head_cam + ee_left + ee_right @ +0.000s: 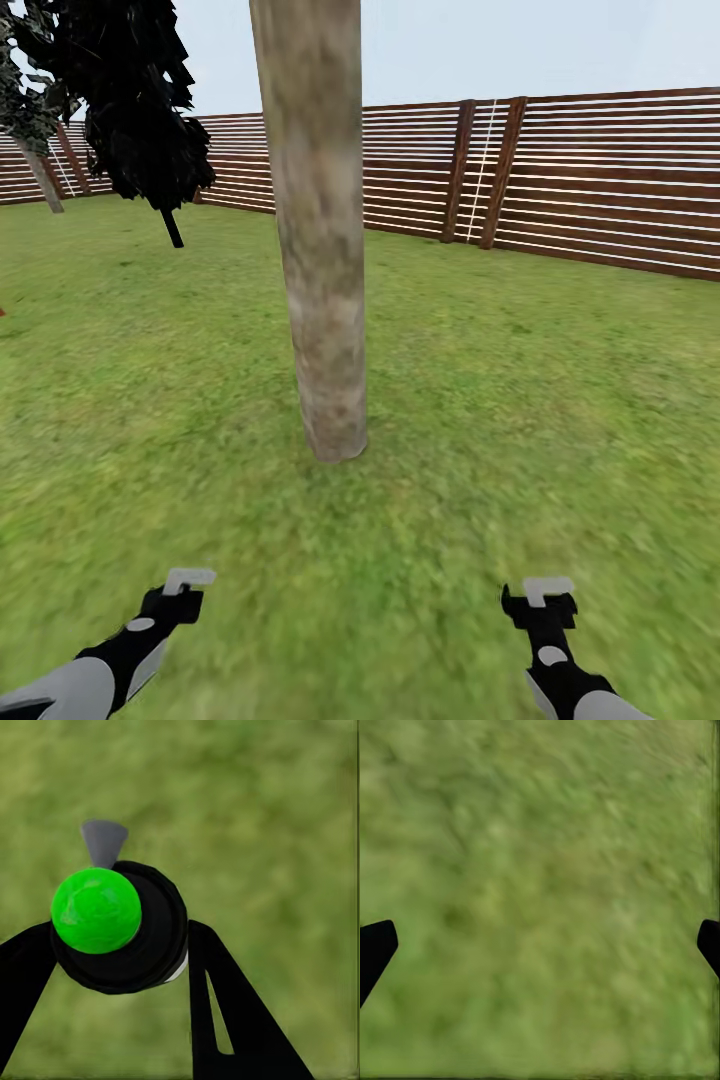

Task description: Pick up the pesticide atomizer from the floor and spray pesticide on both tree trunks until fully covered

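- While the left gripper (120, 945) clamps the atomizer (112, 926), its green cap sits between the fingers.
- The right gripper (540, 945) is spread wide over grass (540, 870).
- 1 tree trunk (320, 250) stands ahead, between both grippers.

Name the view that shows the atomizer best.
Left wrist view: the atomizer sits between the left gripper's fingers, green cap and grey nozzle plain. In the head view I cannot make it out at that gripper.

The tree trunk (318, 230) is cut off above; the atomizer's (120, 926) body is hidden.
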Tool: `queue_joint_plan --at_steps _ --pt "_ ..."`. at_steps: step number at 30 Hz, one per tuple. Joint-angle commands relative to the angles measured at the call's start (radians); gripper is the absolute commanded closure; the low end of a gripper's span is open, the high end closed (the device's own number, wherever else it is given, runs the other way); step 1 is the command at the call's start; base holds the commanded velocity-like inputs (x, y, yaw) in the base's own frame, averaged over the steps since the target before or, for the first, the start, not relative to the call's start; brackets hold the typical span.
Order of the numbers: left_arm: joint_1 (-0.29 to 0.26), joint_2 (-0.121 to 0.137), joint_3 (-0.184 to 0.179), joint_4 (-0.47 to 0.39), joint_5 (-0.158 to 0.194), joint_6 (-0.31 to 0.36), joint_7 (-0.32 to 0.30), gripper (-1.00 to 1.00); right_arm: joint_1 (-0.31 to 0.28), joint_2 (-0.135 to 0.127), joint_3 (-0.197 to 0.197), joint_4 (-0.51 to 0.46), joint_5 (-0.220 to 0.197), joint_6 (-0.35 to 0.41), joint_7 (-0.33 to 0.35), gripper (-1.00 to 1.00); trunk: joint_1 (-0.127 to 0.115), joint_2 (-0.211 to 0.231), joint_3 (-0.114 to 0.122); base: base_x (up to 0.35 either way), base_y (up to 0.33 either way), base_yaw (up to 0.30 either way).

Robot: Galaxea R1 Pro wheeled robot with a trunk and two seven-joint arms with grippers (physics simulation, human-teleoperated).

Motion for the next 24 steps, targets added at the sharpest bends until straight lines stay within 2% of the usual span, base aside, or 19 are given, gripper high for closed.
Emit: queue_joint_plan --at_steps 1,3,5,7,10,11,14,18,21,22,24 --pt "0.002 -0.004 -0.001 -0.001 0.0 0.002 -0.001 1.0 0.003 -0.004 -0.003 0.001 0.0 -0.001 0.001 -1.0 0.0 0.0 0.0 0.0 0.0 0.0" --pt "0.003 -0.016 -0.001 -0.005 0.003 0.029 -0.001 1.0 0.023 -0.007 -0.006 0.002 -0.002 -0.013 -0.001 -1.0 0.0 0.0 0.0 0.0 0.0 0.0" --pt "-0.001 -0.029 -0.001 -0.026 0.005 0.176 -0.005 1.0 0.059 -0.006 -0.007 0.003 -0.003 -0.096 -0.002 -1.0 0.0 0.0 0.0 0.0 0.0 0.0" --pt "-0.002 -0.038 -0.001 -0.099 0.005 0.291 -0.009 1.0 0.072 -0.005 -0.006 0.005 -0.001 -0.172 -0.002 -1.0 0.0 0.0 0.0 0.0 0.0 0.0" --pt "-0.002 -0.058 -0.004 -0.178 0.003 0.356 -0.013 1.0 0.08 0.0 -0.005 0.025 0.0 -0.196 -0.001 -1.0 0.0 0.0 0.0 0.093 0.0 0.0" --pt "-0.006 -0.068 -0.004 -0.192 0.003 0.413 -0.014 1.0 0.082 0.0 -0.005 0.041 0.0 -0.2 -0.001 -1.0 0.0 0.0 0.0 0.258 0.0 0.0" --pt "-0.01 -0.083 -0.003 -0.254 0.006 0.519 -0.015 1.0 0.084 0.001 -0.005 0.057 0.0 -0.204 -0.004 -1.0 0.0 0.0 0.0 0.294 -0.054 -0.026" --pt "-0.012 -0.087 -0.004 -0.343 0.008 0.606 -0.041 1.0 0.084 -0.003 -0.007 0.058 0.0 -0.204 -0.006 -1.0 0.0 0.0 0.0 0.293 -0.126 -0.22" --pt "-0.009 -0.086 -0.004 -0.41 0.007 0.672 -0.099 1.0 0.084 -0.006 -0.009 0.057 0.0 -0.206 -0.006 -1.0 0.0 0.0 0.0 0.254 -0.168 -0.261" --pt "-0.01 -0.086 -0.005 -0.42 0.006 0.68 -0.115 1.0 0.084 -0.007 -0.015 0.056 0.0 -0.206 -0.006 -1.0 0.0 0.0 0.0 0.172 -0.218 -0.264" --pt "-0.012 -0.087 -0.007 -0.435 0.004 0.697 -0.135 1.0 0.084 -0.008 -0.054 0.054 0.0 -0.205 -0.006 -1.0 0.0 0.0 0.0 0.069 -0.253 -0.265"
